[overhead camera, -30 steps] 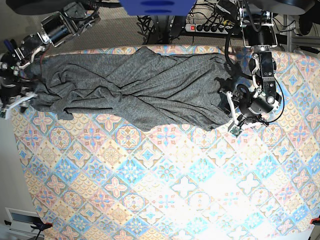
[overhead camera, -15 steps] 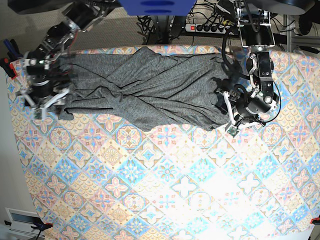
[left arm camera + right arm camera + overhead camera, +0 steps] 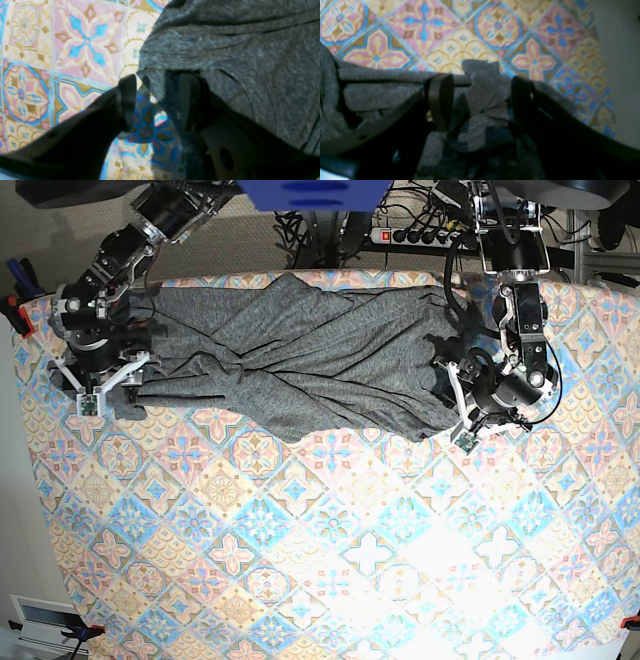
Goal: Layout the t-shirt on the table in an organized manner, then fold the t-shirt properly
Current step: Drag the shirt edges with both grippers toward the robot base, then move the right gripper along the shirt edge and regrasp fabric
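Note:
The dark-grey t-shirt [image 3: 300, 360] lies stretched along the back of the table [image 3: 330, 550], twisted and creased through its middle. My right gripper [image 3: 125, 380] is at the shirt's left end in the base view. In the right wrist view that gripper [image 3: 481, 100] is open, with a bunched lump of the t-shirt [image 3: 382, 95] on the table below its fingers. My left gripper [image 3: 450, 405] is at the shirt's right end. In the left wrist view the left gripper [image 3: 157, 102] is open, low over the table [image 3: 85, 45], with the t-shirt's [image 3: 237, 50] edge lying on the table beneath its fingers.
A power strip with cables [image 3: 420, 235] runs behind the table's back edge, under a blue object [image 3: 310, 192]. The table's side edge and the grey floor [image 3: 620, 75] lie close beside my right gripper. A white box [image 3: 45, 620] sits off the front left corner.
My right arm has moved inward from the table's left edge, but the shirt's left end has stayed where it was. The left arm has hardly moved.

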Tool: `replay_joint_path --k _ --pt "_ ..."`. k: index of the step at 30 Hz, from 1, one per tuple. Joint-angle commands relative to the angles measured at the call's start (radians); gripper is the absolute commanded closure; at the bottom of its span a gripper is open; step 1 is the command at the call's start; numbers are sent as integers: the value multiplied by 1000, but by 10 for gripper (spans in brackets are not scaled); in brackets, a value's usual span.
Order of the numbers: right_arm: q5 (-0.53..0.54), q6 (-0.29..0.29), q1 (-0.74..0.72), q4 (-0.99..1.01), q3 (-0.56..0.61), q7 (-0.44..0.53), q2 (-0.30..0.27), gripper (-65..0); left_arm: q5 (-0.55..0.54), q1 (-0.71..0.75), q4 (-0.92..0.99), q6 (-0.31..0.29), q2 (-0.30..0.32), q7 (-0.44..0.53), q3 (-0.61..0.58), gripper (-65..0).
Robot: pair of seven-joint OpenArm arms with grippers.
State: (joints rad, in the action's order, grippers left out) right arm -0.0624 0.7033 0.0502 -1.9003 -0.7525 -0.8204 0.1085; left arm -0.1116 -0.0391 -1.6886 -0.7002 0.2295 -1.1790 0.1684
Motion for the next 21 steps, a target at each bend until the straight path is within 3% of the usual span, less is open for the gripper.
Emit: replay_joint_path --k 1,12,21 --pt "14 -5 -11 -11 0 20 -8 -349 -9 -15 -17 2 6 12 3 -275" --pt "14 -5 -14 94 0 22 -6 -349 -9 -15 -15 2 6 12 3 -275" --pt "14 -5 -11 196 0 123 -11 -347 -9 -15 -15 2 5 12 3 -275"
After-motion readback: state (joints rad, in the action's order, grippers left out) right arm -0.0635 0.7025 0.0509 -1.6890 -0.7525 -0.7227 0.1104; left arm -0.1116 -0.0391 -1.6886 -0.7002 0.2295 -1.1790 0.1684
